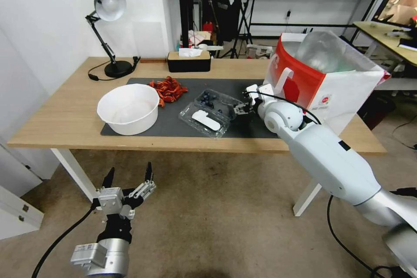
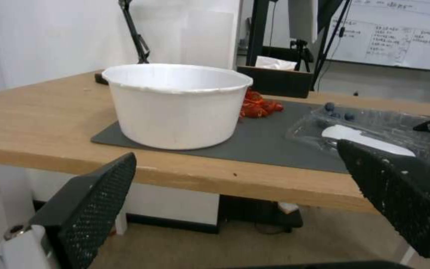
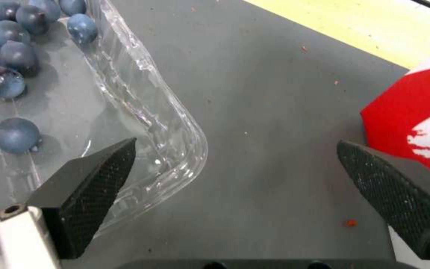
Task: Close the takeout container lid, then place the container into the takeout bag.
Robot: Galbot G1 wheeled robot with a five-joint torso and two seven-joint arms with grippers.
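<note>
My right claw (image 1: 240,107) reaches over the table (image 1: 65,117), low above the dark mat (image 1: 243,128), at the right end of the container (image 1: 211,111). Its fingers (image 3: 88,188) are spread wide and hold nothing. In my right wrist view one finger hangs over the rounded corner of the clear tray, the other over bare mat close to the red side of the bag (image 3: 414,108).

The container lies open on the mat, both halves flat. The half farther from me holds the blueberries (image 1: 209,98); the lid (image 1: 204,120), with its oblong white label, lies nearer me, joined along the hinge.

The bag (image 1: 323,80) stands upright at the right end of the table, just beyond my right wrist, its mouth open and its silvery lining showing.

A white bowl (image 1: 128,108) sits on the left part of the mat, with a heap of red bits (image 1: 168,89) just behind it, between bowl and container.

My left claw (image 1: 128,179) is held level in front of the table's front edge, a little higher than the table top, over the floor, well apart from everything. It too is wide open and empty.
</note>
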